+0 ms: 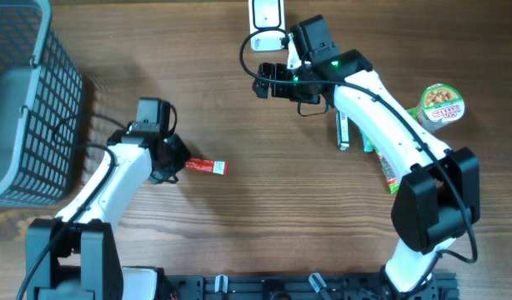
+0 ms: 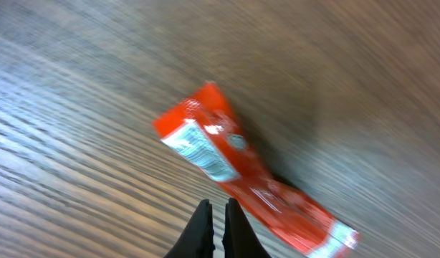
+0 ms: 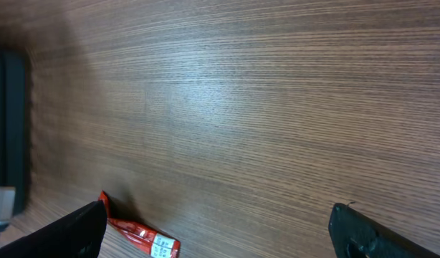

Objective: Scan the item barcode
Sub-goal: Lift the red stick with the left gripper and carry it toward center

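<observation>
A red snack packet (image 1: 208, 167) with a white label end lies flat on the wooden table. My left gripper (image 1: 174, 163) sits just to its left, shut, with nothing between its jaws. In the left wrist view the closed fingertips (image 2: 218, 206) point at the packet (image 2: 234, 168), which lies slantwise just beyond and to the right of them. My right gripper (image 1: 264, 81) hovers at the back centre with its fingers spread wide and empty. In the right wrist view, the right gripper (image 3: 216, 215) looks down on bare table, with the packet (image 3: 141, 235) near its left finger. A white scanner (image 1: 267, 21) stands at the table's far edge.
A grey mesh basket (image 1: 22, 100) fills the left rear corner. A green cup of noodles (image 1: 440, 105) stands at the right. Several slim packets (image 1: 343, 131) lie under the right arm.
</observation>
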